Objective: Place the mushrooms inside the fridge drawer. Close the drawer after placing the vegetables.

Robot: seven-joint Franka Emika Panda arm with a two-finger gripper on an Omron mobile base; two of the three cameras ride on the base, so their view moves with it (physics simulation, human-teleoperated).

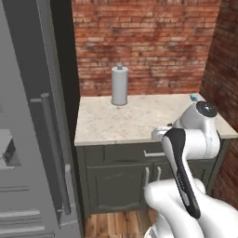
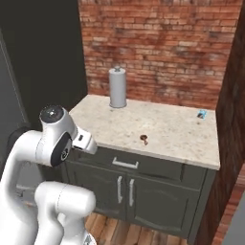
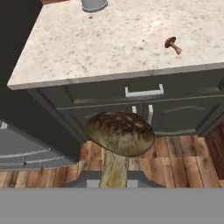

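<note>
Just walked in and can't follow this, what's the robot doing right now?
The arm's tool is shut on the olive-brown mushroom, holding it by the stem out in front of the dark cabinet. The reddish-brown mushroom lies on the speckled countertop. The grey canister stands at the back by the brick wall.

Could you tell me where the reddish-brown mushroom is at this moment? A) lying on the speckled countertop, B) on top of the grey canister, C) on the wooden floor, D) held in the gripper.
A: the reddish-brown mushroom lies on its side on the countertop, apart from the grey canister, while the gripper is shut on the olive-brown mushroom.
</note>
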